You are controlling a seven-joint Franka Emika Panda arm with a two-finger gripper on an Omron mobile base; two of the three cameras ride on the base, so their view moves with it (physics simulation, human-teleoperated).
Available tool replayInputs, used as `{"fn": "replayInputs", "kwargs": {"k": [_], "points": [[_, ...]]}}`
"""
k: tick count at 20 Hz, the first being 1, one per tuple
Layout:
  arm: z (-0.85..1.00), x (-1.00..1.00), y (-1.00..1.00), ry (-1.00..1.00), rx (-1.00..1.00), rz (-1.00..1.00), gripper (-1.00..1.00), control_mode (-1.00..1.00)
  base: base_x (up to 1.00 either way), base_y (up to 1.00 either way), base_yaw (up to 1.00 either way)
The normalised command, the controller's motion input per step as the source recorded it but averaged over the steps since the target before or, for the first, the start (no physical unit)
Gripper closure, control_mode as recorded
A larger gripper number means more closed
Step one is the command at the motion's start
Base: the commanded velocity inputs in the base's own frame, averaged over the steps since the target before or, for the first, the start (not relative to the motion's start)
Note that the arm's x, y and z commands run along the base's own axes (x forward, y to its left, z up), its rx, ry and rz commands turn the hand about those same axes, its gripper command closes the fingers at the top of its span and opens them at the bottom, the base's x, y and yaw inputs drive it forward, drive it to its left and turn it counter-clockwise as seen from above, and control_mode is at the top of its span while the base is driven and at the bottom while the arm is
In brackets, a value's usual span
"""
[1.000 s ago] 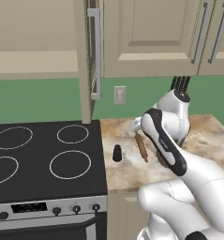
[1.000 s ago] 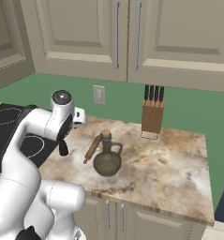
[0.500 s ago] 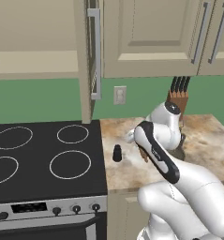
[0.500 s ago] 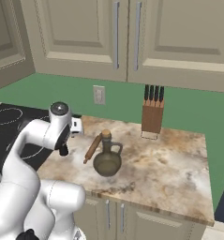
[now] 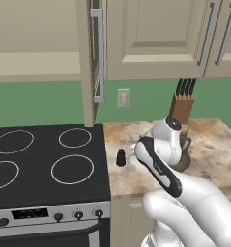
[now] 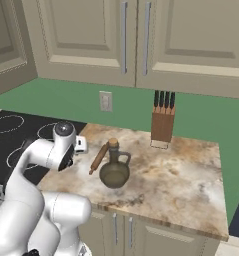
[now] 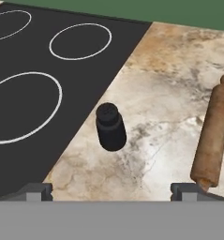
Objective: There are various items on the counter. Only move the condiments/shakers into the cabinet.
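The small black shaker (image 7: 110,126) stands upright on the counter (image 7: 179,70) right at the stovetop's edge, also seen from the left base (image 5: 120,157). My gripper (image 7: 112,190) is open, low over the counter, with the shaker just ahead of it and centred between the fingertips, not touched. The wooden rolling pin (image 7: 213,136) lies to the right of the shaker. Beside the pin (image 6: 99,156) stands the dark olive corked jug (image 6: 114,167). The cabinet's door (image 5: 95,58) hangs open above, a grey object on its beige shelf (image 5: 35,65).
The black stovetop (image 5: 49,159) borders the shaker on the left. A wooden knife block (image 6: 162,122) stands against the green back wall. Closed double-door wall cupboards (image 6: 136,40) hang over the counter (image 6: 186,175).
The arm has swung down and forward, bringing the hand low toward the black shaker. The jaws have stayed open and nothing on the counter has moved.
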Motion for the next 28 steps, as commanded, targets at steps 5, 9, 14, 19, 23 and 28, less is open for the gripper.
{"fn": "replayInputs", "kwargs": {"k": [5,9,14,19,23,28], "points": [[-0.23,0.16,0.07,0.0,0.0,0.0,-1.0,-1.0,0.0,0.0,0.0],[-0.22,0.26,0.0,0.02,0.0,0.0,-1.0,-1.0,0.0,0.0,0.0],[-0.44,0.13,0.0,0.04,0.0,0.0,-1.0,-1.0,0.0,0.0,0.0],[-0.37,0.09,0.09,0.03,0.0,0.0,-1.0,-1.0,0.0,0.0,0.0],[-0.25,0.13,0.13,0.03,0.0,0.0,-1.0,-1.0,0.0,0.0,0.0],[-0.26,0.16,0.14,0.02,0.0,0.0,-1.0,-1.0,0.0,0.0,0.0]]}}
